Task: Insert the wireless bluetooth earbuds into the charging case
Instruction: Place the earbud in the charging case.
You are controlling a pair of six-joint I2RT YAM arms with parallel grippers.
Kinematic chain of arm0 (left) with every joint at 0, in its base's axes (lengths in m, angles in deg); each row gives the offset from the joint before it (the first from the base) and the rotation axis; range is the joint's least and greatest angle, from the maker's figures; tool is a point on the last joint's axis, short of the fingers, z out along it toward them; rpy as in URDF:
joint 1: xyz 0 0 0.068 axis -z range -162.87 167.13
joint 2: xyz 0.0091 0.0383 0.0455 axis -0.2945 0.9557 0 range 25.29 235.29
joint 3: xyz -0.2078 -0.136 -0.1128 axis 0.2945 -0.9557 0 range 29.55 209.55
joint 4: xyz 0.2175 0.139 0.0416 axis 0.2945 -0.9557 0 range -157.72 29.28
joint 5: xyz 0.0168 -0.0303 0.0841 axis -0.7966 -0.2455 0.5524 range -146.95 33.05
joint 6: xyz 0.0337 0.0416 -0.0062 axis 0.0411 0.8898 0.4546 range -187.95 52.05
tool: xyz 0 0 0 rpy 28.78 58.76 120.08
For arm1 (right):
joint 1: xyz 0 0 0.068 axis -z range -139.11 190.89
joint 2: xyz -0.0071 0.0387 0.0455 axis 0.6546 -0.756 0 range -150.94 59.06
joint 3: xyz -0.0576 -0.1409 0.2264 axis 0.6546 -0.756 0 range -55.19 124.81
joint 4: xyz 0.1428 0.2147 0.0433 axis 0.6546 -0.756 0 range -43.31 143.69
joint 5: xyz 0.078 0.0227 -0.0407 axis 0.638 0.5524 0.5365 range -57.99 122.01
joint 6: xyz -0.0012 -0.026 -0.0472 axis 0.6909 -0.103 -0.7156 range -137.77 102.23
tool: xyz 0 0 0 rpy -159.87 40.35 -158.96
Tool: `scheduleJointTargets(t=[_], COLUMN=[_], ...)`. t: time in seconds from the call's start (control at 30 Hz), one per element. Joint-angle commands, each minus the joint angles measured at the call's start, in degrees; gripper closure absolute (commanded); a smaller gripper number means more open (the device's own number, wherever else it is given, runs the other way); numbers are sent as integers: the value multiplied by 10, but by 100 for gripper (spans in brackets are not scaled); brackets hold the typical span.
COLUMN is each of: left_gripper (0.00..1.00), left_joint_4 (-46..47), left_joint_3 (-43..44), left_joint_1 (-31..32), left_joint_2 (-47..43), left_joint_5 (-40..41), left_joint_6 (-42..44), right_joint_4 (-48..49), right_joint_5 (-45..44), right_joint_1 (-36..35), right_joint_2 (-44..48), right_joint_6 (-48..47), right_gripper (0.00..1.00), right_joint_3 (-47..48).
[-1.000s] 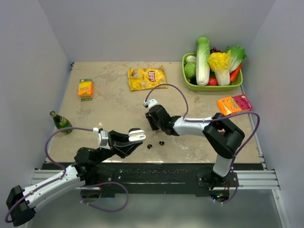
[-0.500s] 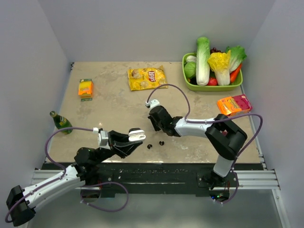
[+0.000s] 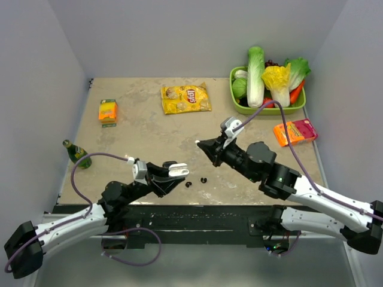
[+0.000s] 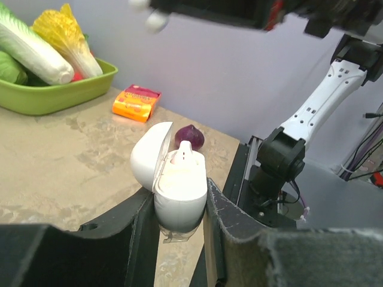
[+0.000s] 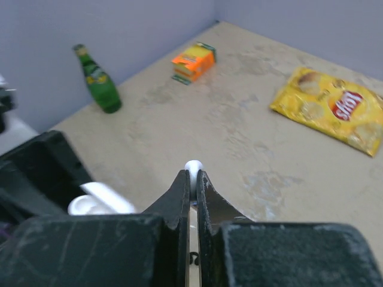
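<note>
My left gripper (image 3: 173, 173) is shut on the white charging case (image 3: 175, 170) and holds it well above the table's near edge. In the left wrist view the case (image 4: 179, 185) stands between the fingers (image 4: 134, 239) with its lid open, and a whitish earbud (image 4: 182, 154) sits inside. My right gripper (image 3: 200, 144) is raised above the table, right of and beyond the case. It is shut on a whitish earbud (image 5: 192, 167). Two dark earbuds (image 3: 188, 184) (image 3: 203, 179) lie on the table beside the case. A purple onion shows behind the case (image 4: 190, 136).
A green basket (image 3: 238, 107) of vegetables stands back right, with an orange-pink packet (image 3: 294, 131) in front of it. A yellow chips bag (image 3: 185, 98), an orange box (image 3: 108, 111) and a green bottle (image 3: 76, 153) lie further left.
My right arm has lifted off the table and swung up and to the right, its fingers shut on the whitish bud. My left gripper has edged right with the case.
</note>
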Motion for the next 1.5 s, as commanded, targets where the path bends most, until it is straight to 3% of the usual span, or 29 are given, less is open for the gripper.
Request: scheduleJointTargets(t=[0.0,0.03,0.13,0.4,0.7,1.47], left_gripper=[100,100,100,100,100,100], left_joint_4=[98,99,89,45,37,52], left_joint_3=[-43,-38,-13,38,84,89], left_joint_1=[2,2,3,3,4,37], left_joint_2=[54,59,76,107,167,176], left_joint_5=[-21,-26,-55,-135,-216,-208], left_joint_6=[-11,-8,-1,17,18,39], right_joint_4=[-54,-60,-98,-146,-185,-196], right_joint_5=[152,218,299,384,381,296], right_joint_1=[-10,-12,-15,-20,-43,-73], right_joint_2=[39,45,53,60,26,-17], right_joint_6=[-46,-51,-71,-91,-115,-113], right_gripper=[100,100,100,100,100,100], right_joint_3=[20,21,31,39,56,52])
